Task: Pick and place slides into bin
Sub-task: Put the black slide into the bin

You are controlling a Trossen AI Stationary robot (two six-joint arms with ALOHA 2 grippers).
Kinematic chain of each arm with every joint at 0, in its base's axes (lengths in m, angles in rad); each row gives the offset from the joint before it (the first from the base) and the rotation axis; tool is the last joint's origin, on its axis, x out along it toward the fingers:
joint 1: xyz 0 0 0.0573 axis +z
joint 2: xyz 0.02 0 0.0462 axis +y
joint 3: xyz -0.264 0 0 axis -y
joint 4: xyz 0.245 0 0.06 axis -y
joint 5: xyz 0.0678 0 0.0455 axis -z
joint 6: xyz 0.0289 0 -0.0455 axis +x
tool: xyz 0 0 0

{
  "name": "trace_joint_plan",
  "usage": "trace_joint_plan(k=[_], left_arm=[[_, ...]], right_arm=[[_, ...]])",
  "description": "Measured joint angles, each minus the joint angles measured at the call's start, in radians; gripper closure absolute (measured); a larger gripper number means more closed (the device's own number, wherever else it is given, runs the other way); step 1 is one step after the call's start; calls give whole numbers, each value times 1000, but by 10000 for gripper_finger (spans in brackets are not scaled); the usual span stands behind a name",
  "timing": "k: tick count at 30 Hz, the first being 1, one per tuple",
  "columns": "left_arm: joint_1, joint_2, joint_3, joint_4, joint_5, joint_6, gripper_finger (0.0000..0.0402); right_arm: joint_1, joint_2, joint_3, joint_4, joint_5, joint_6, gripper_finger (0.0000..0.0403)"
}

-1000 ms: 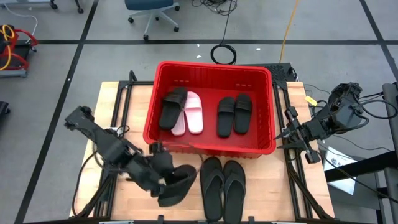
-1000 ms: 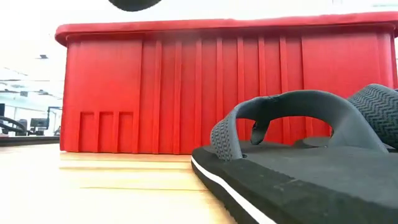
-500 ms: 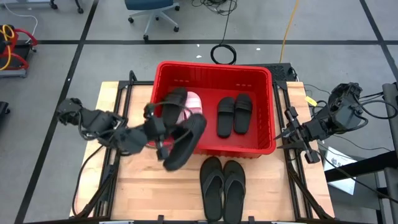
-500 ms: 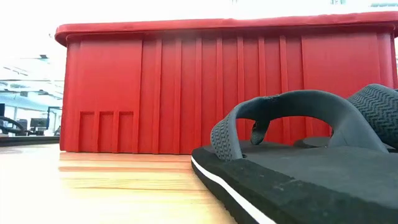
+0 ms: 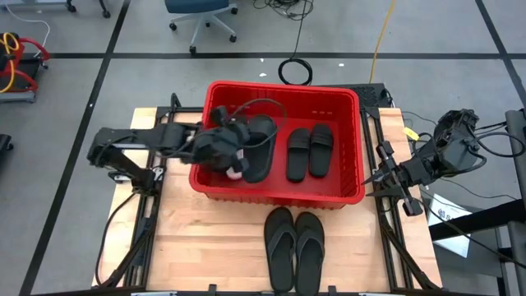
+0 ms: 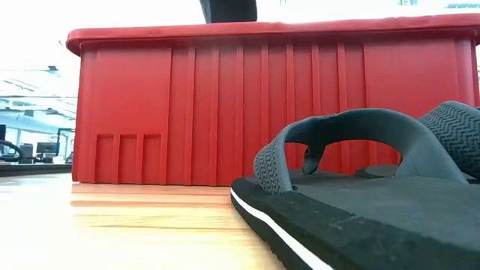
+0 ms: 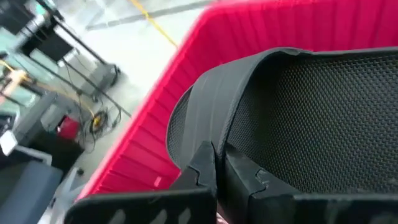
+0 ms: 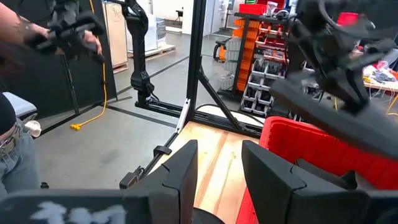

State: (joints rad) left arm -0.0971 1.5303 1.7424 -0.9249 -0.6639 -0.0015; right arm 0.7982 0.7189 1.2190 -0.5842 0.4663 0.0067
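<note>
Wooden table (image 5: 214, 247) on a grey floor carries the red bin (image 5: 279, 196). Left gripper (image 5: 233, 146), clenched on a black slide (image 5: 260, 148) above it, hides most of the pink pair. Right gripper (image 8: 217, 168), fingers spread, waits beside the table.

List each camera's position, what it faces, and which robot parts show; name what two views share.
High: overhead, looking down; both arms, red bin, flip-flop pair.
Low: table height, facing the bin wall; no gripper clearly visible.
Left wrist: left gripper shut on black slide.
Right wrist: right gripper open, idle at table's right.
High and left wrist share the slide.
</note>
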Motion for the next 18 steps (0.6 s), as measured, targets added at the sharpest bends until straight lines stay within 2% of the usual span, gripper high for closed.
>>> trace_joint_plan(k=[9,18], left_arm=[[89,182,0,3,102,35,401],[158,332,0,-8,99,87,401]], right_arm=[[0,14,0,-4,0,5,287],[0,19,0,-23,0,7,287]])
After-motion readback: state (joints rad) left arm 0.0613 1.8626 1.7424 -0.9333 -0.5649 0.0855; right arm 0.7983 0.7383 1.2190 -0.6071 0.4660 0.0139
